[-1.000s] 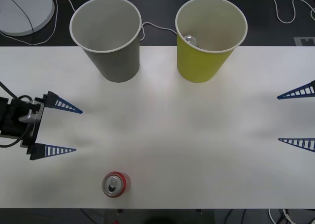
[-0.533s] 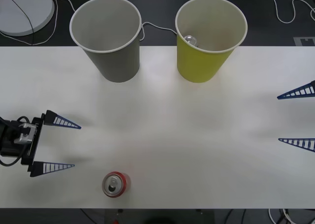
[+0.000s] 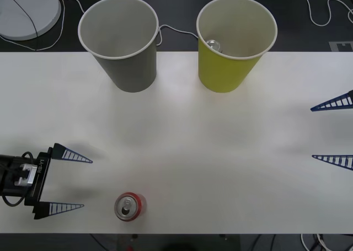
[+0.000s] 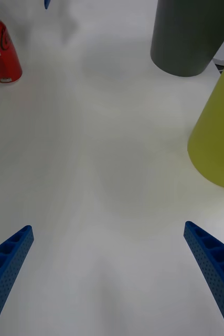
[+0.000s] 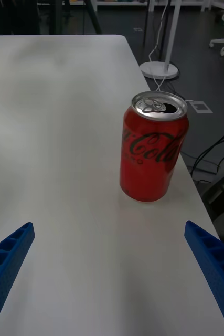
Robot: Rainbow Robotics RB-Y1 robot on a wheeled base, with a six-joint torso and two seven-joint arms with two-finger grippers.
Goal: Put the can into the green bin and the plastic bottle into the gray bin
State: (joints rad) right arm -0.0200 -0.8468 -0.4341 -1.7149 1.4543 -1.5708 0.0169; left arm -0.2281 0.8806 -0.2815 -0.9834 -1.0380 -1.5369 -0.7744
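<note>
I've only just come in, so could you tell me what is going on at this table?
The robot is sorting rubbish into two bins. Its left claw is open at the table's left near corner, facing the red can, which stands upright near the front edge, not yet gripped. The right claw waits open at the right edge. At the back stand the gray bin and the green bin, which already holds another can.

Can (image 3: 130, 206): red body, silver top, black script lettering. Green bin (image 3: 231, 47): yellow-green wall, white rim, pale inside; gray bin (image 3: 122, 44): gray, white rim. Gripper fingers (image 3: 70, 154) blue, apparently ribbed; table (image 3: 220, 151) white.
</note>
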